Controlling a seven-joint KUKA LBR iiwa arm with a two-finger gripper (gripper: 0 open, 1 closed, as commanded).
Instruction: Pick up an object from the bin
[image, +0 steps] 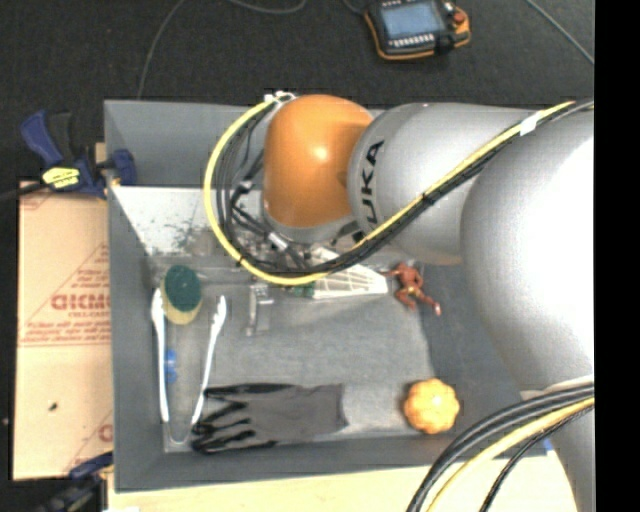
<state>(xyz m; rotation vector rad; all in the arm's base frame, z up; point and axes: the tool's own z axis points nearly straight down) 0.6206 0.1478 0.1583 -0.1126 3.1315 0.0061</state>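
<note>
End effector (258, 306) sits low in the upper middle of the grey metal bin (135, 300), between a round green-topped yellow sponge (183, 292) and a white-and-green ribbed plastic piece (348, 285). Whether it is open or closed cannot be told. Judged an approach step; next, centre over one item before closing.

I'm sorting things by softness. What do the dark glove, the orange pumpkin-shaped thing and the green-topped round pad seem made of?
Glove: grey matt knit fabric, one end coated black, probably rubber. Pumpkin-shaped thing: ribbed, faintly shiny, likely plastic or foam. Round pad: seemingly yellow sponge under green scouring fibre.
</note>
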